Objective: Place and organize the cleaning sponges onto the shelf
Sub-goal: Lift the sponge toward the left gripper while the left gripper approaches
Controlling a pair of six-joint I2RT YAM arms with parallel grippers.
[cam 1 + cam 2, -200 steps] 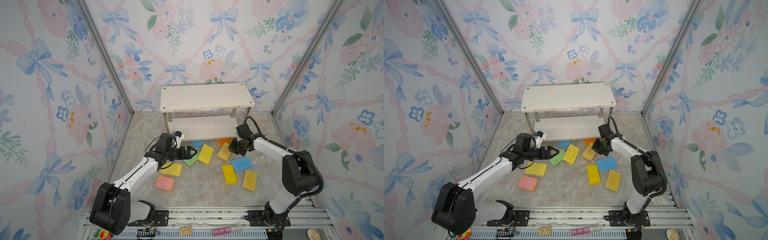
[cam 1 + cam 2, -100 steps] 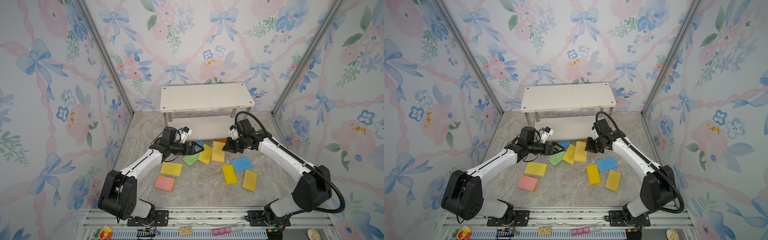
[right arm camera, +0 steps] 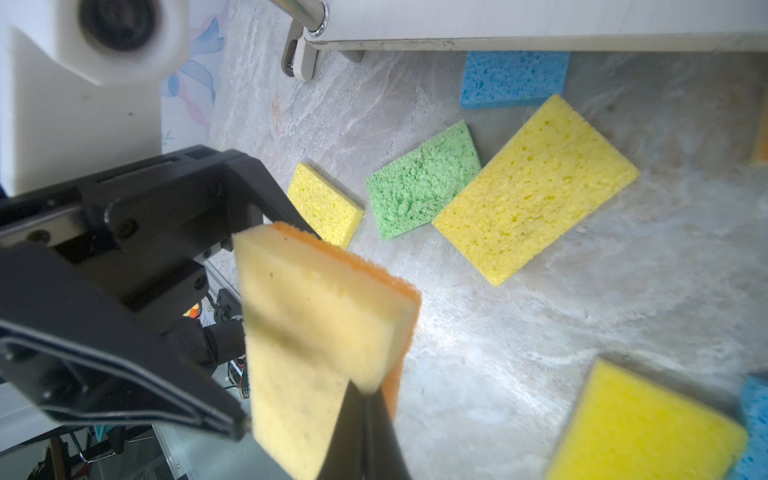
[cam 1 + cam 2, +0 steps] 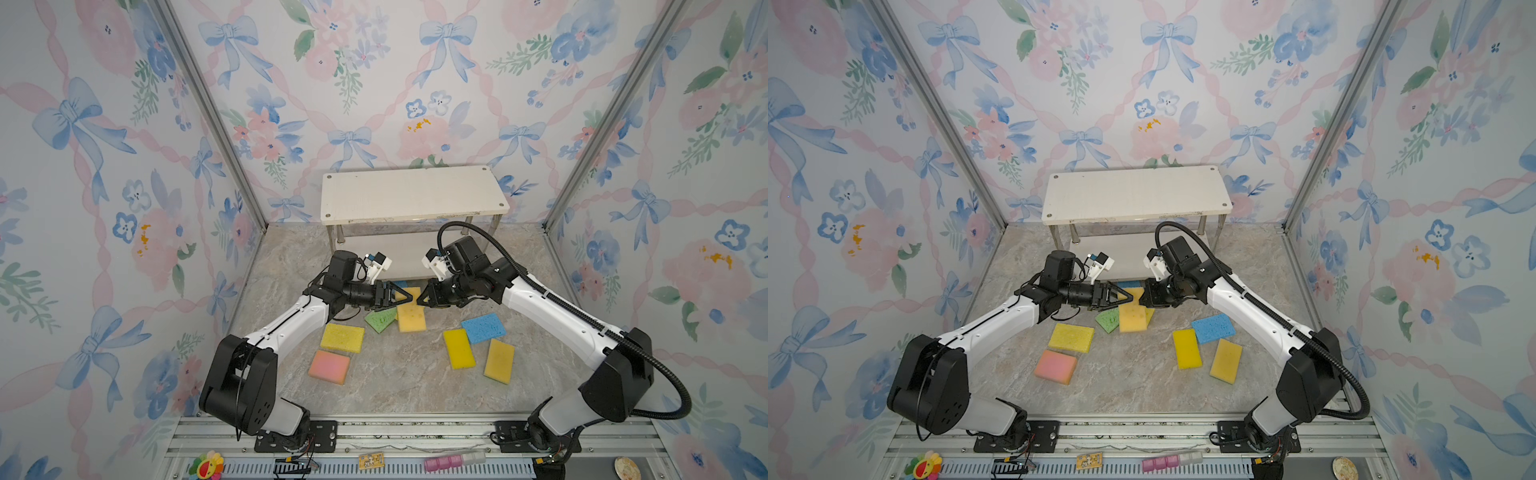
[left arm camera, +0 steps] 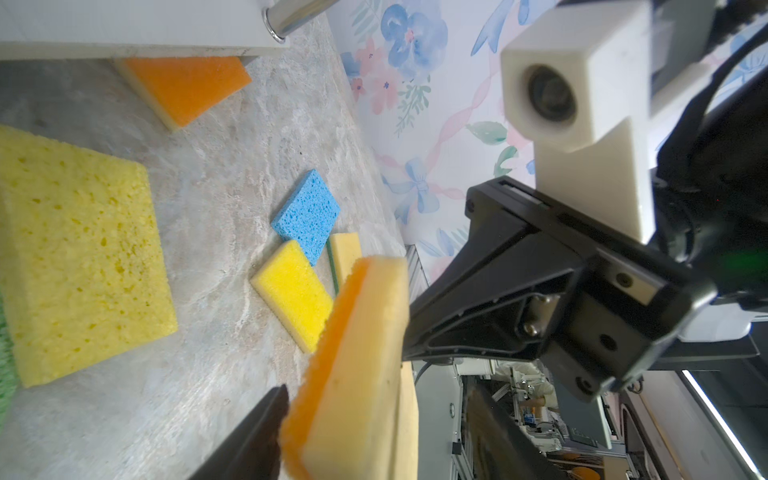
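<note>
The step in hand looks like a mid-air hand-over. The two arms meet nose to nose above the table (image 4: 395, 382), just in front of the shelf (image 4: 415, 195), with one orange-and-tan sponge (image 3: 311, 324) between them. The right claw (image 4: 420, 300) is pinched tight on one end of that sponge and carries it on edge, clear of the table. The left claw (image 4: 404, 300) stands part-way open, its jaws on either side of the sponge's free end. In the left wrist view one finger (image 5: 253, 436) sits at the orange face while the other stands off the tan face with a gap, so the left claw has no hold yet. No sponge shows on either board of the shelf, though the arms hide part of the lower one. The other sponges lie flat on the table: a green sponge (image 3: 419, 178) and a large yellow sponge (image 3: 536, 187) under the claws, an orange sponge (image 5: 187, 83) and a blue sponge (image 3: 513, 77) at the foot of the shelf, and more nearer on both sides. On this reading, the next move calls for the left claw to shut squarely on both faces before the right claw lets go. Too early a release would likely drop the sponge onto those below. After that comes a lift to a shelf board.
</note>
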